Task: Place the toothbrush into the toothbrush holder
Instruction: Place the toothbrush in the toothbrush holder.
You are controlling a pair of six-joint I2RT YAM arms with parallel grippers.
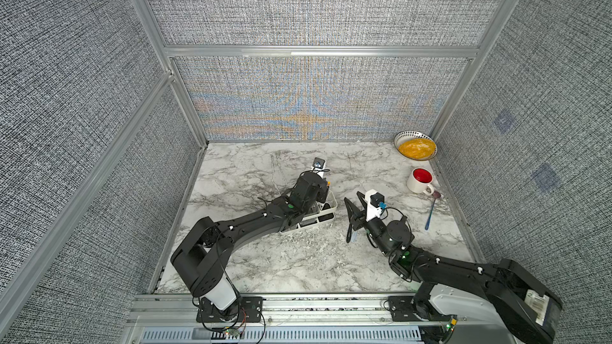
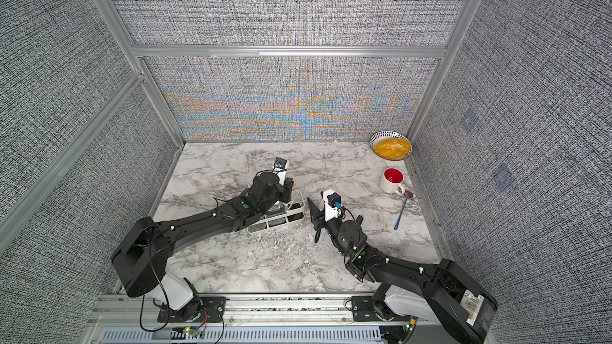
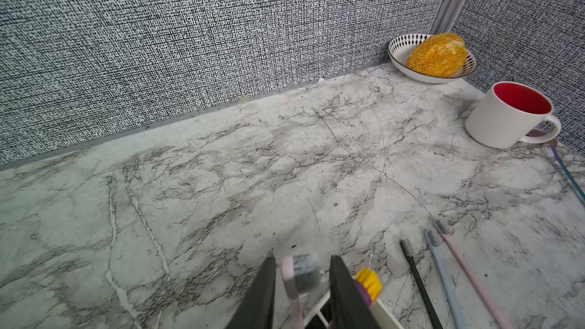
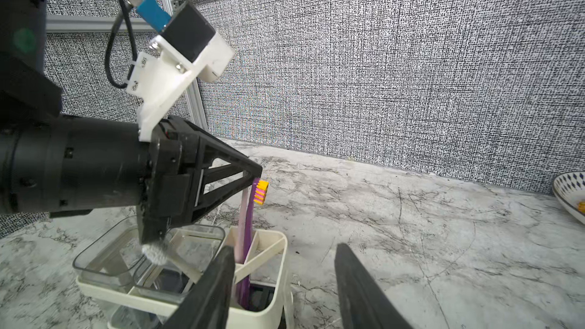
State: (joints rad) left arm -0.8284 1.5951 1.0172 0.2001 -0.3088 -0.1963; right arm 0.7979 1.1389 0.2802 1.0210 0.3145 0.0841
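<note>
As the toothbrush holder below holds the pink toothbrush (purple toothbrush too), my left hand hovers, jaws parted, gripping nothing.

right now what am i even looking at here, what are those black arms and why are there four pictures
These are two black robot arms, the left arm and the right arm, mounted at the near edge of a marble table. Two pictures look down from two cameras overhead. The other two come from a small camera on each arm's wrist.

Each arm ends in a two-fingered pincer. The left pincer is open, with a finger on either side of a pink toothbrush. That toothbrush stands in the white toothbrush holder, beside a purple toothbrush. The right pincer is open and holds nothing.

Also on the table are a mug, a spoon, a bowl and three more toothbrushes.
</note>
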